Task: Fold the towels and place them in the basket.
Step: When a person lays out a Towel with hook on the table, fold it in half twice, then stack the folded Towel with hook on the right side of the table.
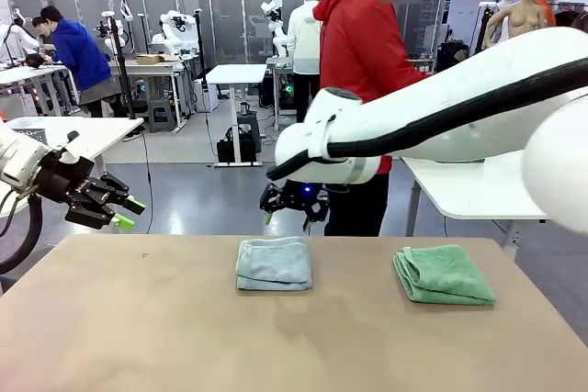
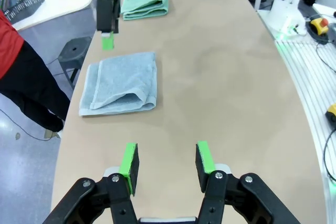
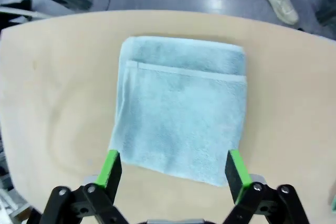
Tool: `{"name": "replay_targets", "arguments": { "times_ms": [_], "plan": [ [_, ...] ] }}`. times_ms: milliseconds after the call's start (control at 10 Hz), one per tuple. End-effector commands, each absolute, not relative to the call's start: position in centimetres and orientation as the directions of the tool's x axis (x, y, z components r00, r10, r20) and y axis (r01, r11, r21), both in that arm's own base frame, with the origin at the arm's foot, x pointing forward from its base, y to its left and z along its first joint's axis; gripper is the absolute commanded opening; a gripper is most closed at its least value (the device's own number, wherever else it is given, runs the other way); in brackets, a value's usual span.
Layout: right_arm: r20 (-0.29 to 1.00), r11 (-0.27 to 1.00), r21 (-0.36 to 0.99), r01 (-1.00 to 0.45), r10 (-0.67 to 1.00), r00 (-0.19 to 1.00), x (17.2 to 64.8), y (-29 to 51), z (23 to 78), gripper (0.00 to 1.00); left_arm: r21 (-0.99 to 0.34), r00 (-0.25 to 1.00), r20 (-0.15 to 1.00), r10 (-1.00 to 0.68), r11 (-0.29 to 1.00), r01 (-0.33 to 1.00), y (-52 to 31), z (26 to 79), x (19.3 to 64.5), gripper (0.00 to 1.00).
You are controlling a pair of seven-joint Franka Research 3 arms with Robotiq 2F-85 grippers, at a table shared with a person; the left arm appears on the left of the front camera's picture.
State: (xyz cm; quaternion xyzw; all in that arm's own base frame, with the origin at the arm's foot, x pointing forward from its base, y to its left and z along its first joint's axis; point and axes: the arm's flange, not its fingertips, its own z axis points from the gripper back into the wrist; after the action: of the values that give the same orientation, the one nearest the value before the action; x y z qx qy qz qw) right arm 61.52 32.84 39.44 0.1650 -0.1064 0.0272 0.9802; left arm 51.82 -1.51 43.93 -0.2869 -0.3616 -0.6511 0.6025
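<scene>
Two towels lie on the desk (image 1: 138, 337), both folded into small rectangles and well apart from each other. The pale blue-grey towel (image 1: 274, 264) sits near the middle of the far edge; the mint green towel (image 1: 444, 274) sits toward the robot's right, near the same edge. Neither is in a container.

Two grippers are in view. The right gripper (image 3: 174, 167) hangs straight above the blue-grey towel with its fingers spread wide, holding nothing. In the front view it (image 1: 292, 201) hovers above the far edge of the desk, behind that towel, and much of it is dark and hard to make out against the person's black trousers. The left gripper (image 2: 165, 162) hangs over bare desk, its fingers partly apart and empty; in the front view it (image 1: 127, 212) sits off the desk's left corner, raised above it.

A person in a red top (image 1: 363, 43) stands at the far side, cut off by the right arm. A dark perforated basket (image 2: 22, 5) rests on a white table beyond the desk, cut off by the picture's edge; its contents cannot be seen.
</scene>
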Motion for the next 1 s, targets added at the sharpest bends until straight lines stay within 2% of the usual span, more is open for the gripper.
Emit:
{"name": "replay_targets", "arguments": {
  "times_ms": [0,200,900],
  "plan": [
    [0.2,0.926,0.363,-0.101,0.028,0.979,59.7,30.4,39.2,1.0,0.141,-0.128,0.807,-0.577,-0.023,0.99,-1.5,43.9,51.8,0.57],
    [0.204,0.939,0.334,-0.084,0.015,0.979,61.1,31.4,39.5,1.0,0.141,-0.128,0.807,-0.577,-0.023,0.99,-1.5,43.9,51.8,0.57],
    [0.204,0.939,0.334,-0.084,0.015,0.979,61.1,31.4,39.5,1.0,0.141,-0.128,0.807,-0.577,-0.023,0.99,-1.5,43.9,51.8,0.57]
  ]
}}
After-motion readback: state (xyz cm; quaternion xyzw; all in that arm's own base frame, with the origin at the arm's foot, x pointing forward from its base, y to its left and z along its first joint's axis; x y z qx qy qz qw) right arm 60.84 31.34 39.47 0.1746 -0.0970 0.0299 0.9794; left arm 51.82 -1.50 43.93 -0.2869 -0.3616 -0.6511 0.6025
